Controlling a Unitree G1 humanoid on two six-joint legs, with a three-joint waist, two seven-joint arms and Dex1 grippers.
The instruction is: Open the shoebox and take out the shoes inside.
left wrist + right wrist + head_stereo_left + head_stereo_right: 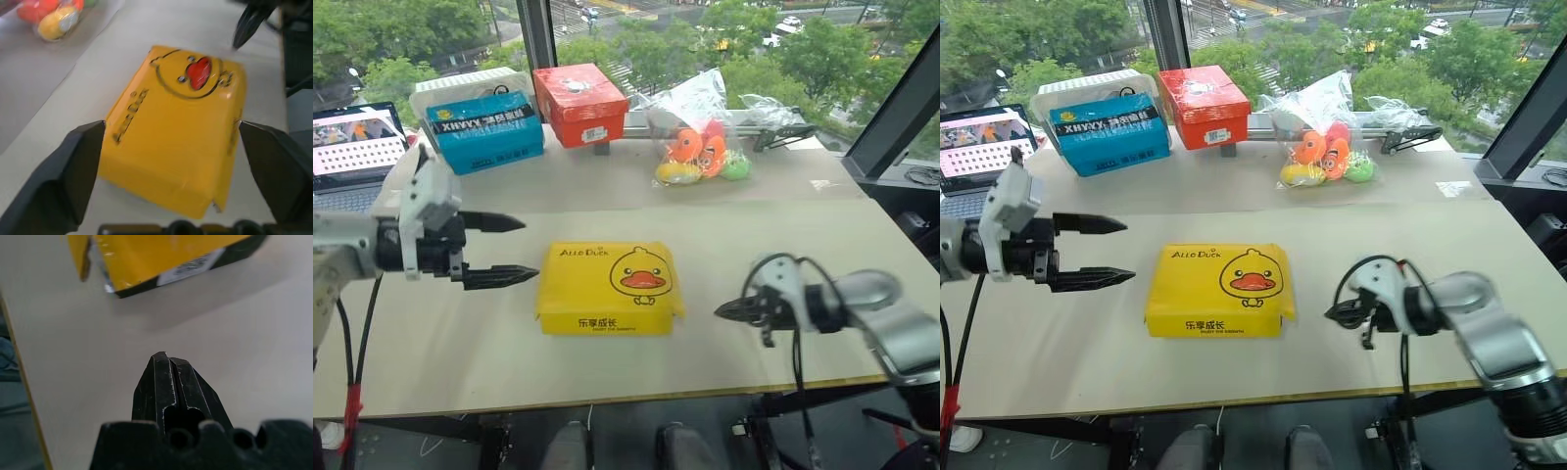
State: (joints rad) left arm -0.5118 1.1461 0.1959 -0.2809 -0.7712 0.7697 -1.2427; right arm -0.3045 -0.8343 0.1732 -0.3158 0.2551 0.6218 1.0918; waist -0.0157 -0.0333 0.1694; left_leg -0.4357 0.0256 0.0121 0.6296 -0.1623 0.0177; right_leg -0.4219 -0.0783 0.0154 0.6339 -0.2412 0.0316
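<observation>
Task barely begun: flat yellow cardboard duck-face shoebox (609, 287) lies lid-closed mid-bench (460, 352), shoes not yet out, between wide-spread empty left end effector (499, 250) and pinched-shut empty right end effector (726, 310), neither touching.

Pale table (803, 245) before windows (646, 29) overlooking trees.

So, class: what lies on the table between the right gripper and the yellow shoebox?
Nothing: bare table separates the right gripper from the shoebox, as the left eye view shows.
</observation>
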